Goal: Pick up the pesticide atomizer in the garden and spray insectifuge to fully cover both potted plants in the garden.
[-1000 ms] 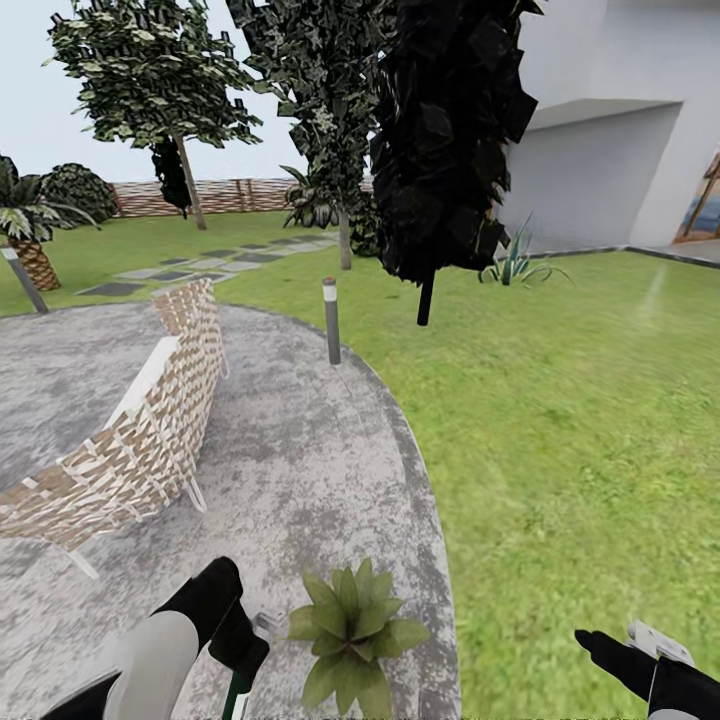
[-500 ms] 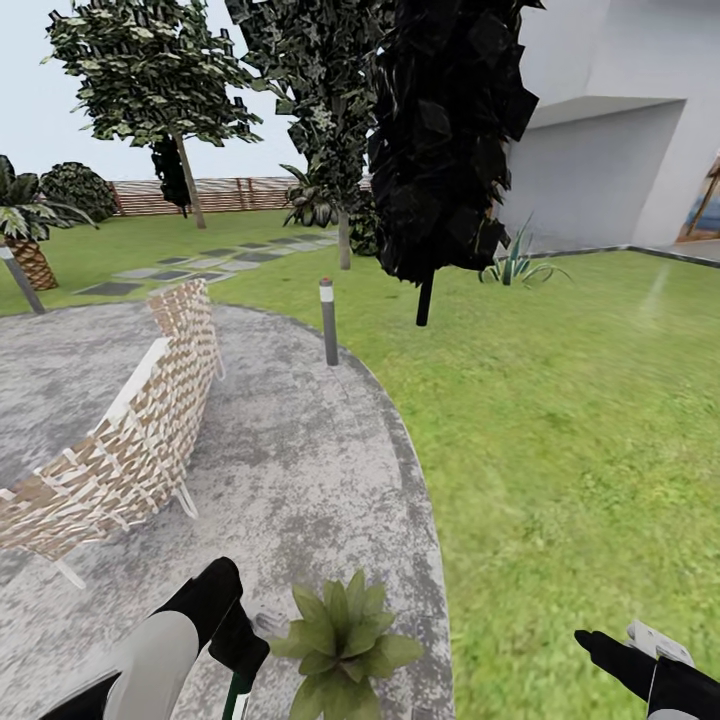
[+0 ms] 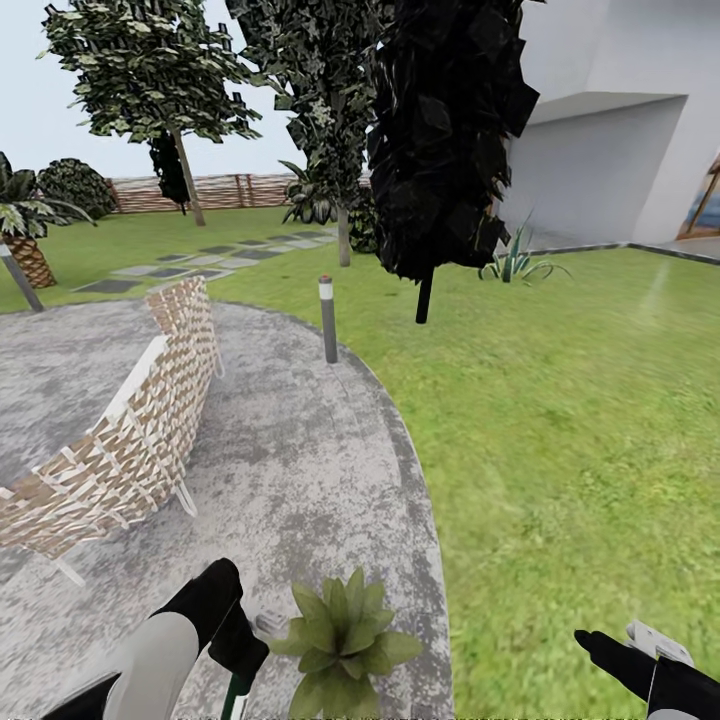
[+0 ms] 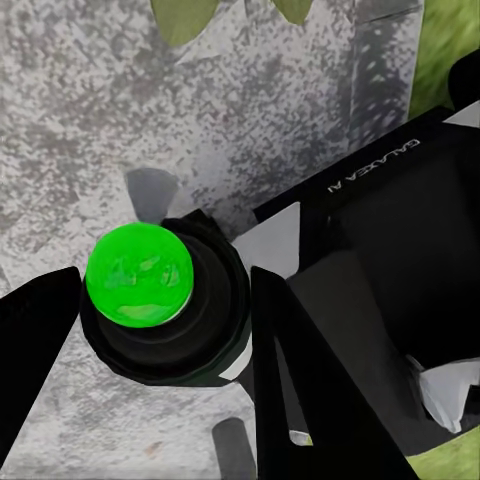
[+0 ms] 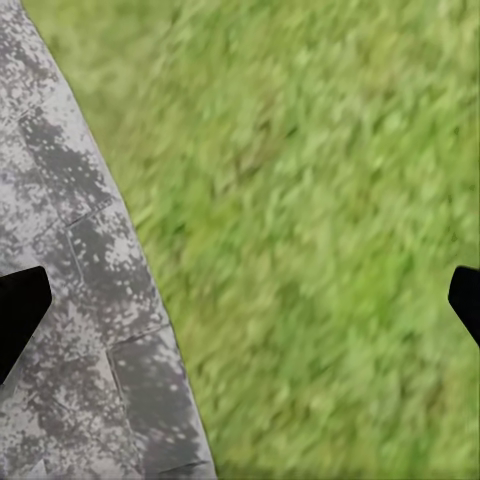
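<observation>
Gripped between the closed fingers of the left gripper, the pesticide atomizer is held low at near left, just beside one potted plant on the stone patio. Its nozzle should be aimed squarely over the rosette before spraying. The right gripper is spread wide and empty above the lawn.

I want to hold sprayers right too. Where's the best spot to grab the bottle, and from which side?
Around its round dark body, coming down from above. The bottle is round, so two fingers can press on opposite sides, probably leaving its head free to spray. The left gripper holds it just so.
</observation>
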Available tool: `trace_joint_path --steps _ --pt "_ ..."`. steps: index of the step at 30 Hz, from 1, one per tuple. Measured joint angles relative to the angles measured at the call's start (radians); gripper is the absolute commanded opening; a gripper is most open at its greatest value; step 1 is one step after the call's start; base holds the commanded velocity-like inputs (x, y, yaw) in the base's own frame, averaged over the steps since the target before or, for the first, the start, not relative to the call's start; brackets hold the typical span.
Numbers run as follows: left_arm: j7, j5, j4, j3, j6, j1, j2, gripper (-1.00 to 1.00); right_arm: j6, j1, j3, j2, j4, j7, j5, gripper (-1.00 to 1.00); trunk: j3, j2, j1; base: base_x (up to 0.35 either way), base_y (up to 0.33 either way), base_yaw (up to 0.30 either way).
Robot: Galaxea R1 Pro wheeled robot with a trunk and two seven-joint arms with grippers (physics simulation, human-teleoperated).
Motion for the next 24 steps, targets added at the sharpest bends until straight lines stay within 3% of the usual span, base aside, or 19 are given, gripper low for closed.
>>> trace_joint_path --steps 11,15,18,19,20,22,24 --pt "0.177 0.006 0.021 -0.001 -0.034 0.023 -0.002 -1.0 0.0 0.0 0.0 0.0 0.0 0.0 0.002 1.0 -0.018 0.0 0.0 0.0 0.0 0.0" --pt "0.268 0.013 0.069 0.0 -0.069 0.024 -0.002 -1.0 0.0 0.0 0.0 0.0 0.0 0.0 0.036 1.0 -0.024 0.0 0.0 0.0 0.0 0.0" --pt "0.309 0.067 0.089 0.003 -0.083 0.025 -0.001 -1.0 0.0 0.0 0.0 0.0 0.011 0.0 0.052 1.0 -0.029 0.0 0.0 0.0 0.0 0.0" --pt "0.315 0.114 0.092 0.004 -0.085 0.025 0.0 -1.0 0.0 0.0 0.0 0.0 0.027 0.0 0.055 1.0 -0.031 0.0 0.0 0.0 0.0 0.0" --pt "0.317 0.133 0.093 0.003 -0.087 0.025 0.0 -1.0 0.0 0.0 0.0 0.0 0.036 -0.001 0.056 1.0 -0.032 0.0 0.0 0.0 0.0 0.0" --pt "0.319 0.167 0.094 0.003 -0.088 0.025 0.0 -1.0 0.0 0.0 0.0 0.0 0.046 -0.001 0.056 1.0 -0.035 0.0 0.0 0.0 0.0 0.0" --pt "0.32 0.178 0.094 0.002 -0.088 0.025 0.001 -1.0 0.0 0.0 0.0 0.0 0.049 -0.001 0.057 1.0 -0.038 0.0 0.0 0.0 0.0 0.0"
